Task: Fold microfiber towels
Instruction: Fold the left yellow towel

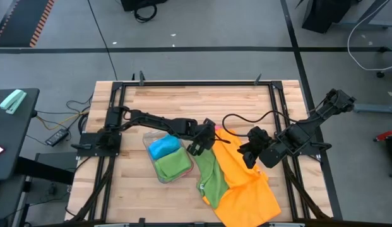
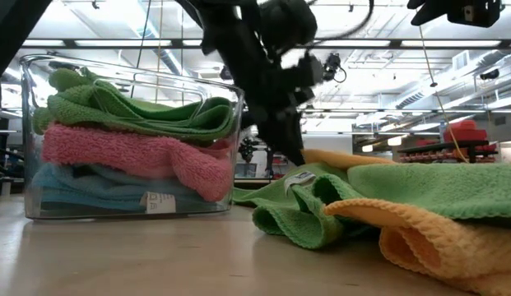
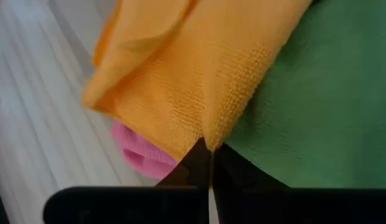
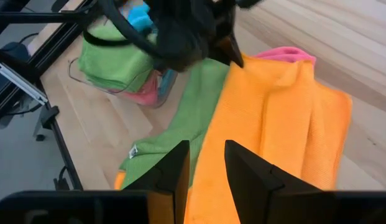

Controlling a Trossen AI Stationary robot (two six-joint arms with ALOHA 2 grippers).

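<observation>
Orange microfiber towel lay spread across the front right part of the wooden table, loosely folded, with its far corner doubled over. A green towel lay rumpled along its left edge, partly beneath it, a white label showing on the near hem in the low view. A pink towel peeked out from under the orange one's far corner.

Left gripper was down at that far corner, where orange and green meet. In the left wrist view its fingers were pressed together with the orange edge pinched between the tips, so it was clenched on the orange towel.

Right gripper hung above the right side of the orange towel, clear of the cloth. In the right wrist view its two fingers stood apart with a plain gap between them and nothing in it: released, grasping nothing.

Clear plastic tray sat just left of the loose towels. It held folded towels stacked: sky blue at the bottom, pink in the middle, green on top, staying below the rim. From above, the blue one showed at the tray's far end and the green at the near end.
</observation>
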